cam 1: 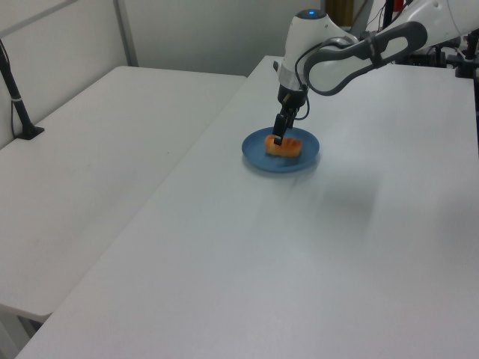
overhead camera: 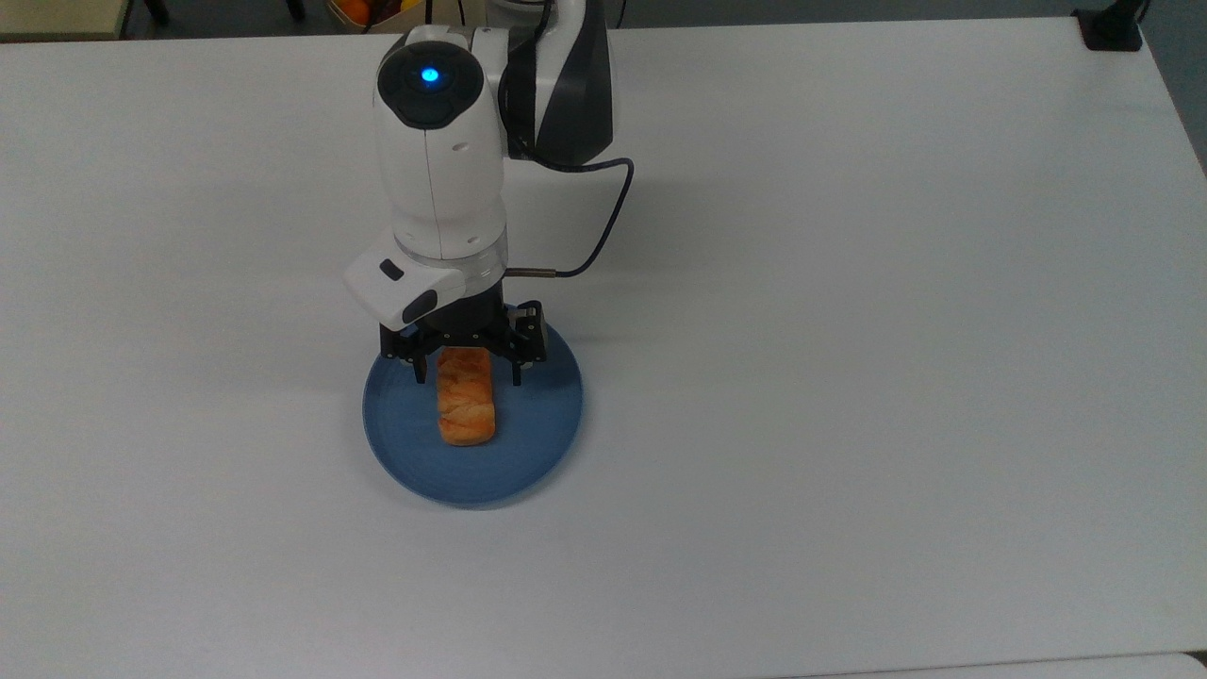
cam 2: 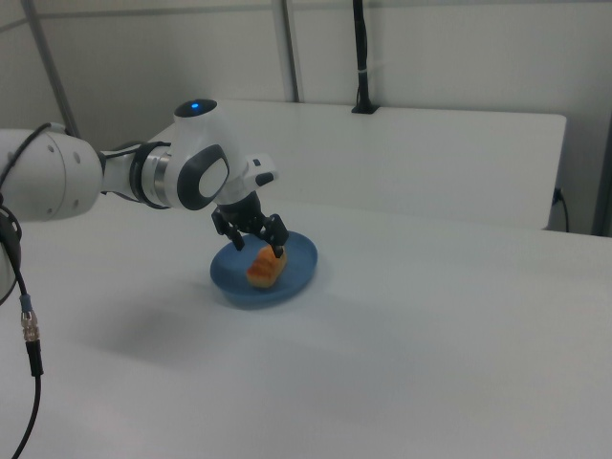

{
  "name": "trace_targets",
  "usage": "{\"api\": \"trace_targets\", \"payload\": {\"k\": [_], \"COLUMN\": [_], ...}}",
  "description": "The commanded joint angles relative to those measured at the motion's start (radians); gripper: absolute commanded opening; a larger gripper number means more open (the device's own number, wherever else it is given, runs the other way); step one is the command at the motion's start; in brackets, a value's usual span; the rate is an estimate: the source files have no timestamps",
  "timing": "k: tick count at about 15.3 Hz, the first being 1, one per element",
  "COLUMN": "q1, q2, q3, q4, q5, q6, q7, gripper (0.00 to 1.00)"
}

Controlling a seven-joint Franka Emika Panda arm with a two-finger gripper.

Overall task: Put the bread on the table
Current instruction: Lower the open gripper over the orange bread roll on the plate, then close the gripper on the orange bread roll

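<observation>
- Top view: the open gripper [overhead camera: 466, 375] straddles the far end of the bread [overhead camera: 465, 398], which lies on the plate [overhead camera: 528, 453]. Best to centre along the loaf before closing.
- Left view: fingers down beside the bread [cam 1: 284, 147].
- Right view: bare table [cam 2: 430, 373] to the right offers landing room.

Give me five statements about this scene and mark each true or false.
1. The bread lies on the plate. True.
2. The end effector is shut on the bread. False: its fingers are open, one on each side of the bread's far end in the top view.
3. The plate is red. False: it is blue.
4. A blue light glows on the arm. True.
5. The bread rests bare on the table. False: it is on the plate.
</observation>
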Motion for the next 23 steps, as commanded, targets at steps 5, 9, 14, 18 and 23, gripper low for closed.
{"api": "trace_targets", "payload": {"k": [5, 9, 14, 18, 23], "q1": [0.009, 0.009, 0.008, 0.008, 0.006], "q2": [0.055, 0.052, 0.042, 0.024, -0.055], "q3": [-0.001, 0.0, 0.002, 0.002, 0.002], "q4": [0.029, 0.026, 0.023, 0.021, -0.011], "q5": [-0.073, -0.094, -0.091, -0.093, -0.091], "q6": [0.026, 0.023, 0.014, 0.011, 0.003], "q7": [0.05, 0.052, 0.052, 0.049, 0.043], "gripper": [1.0, 0.5, 0.27, 0.27, 0.27]}}
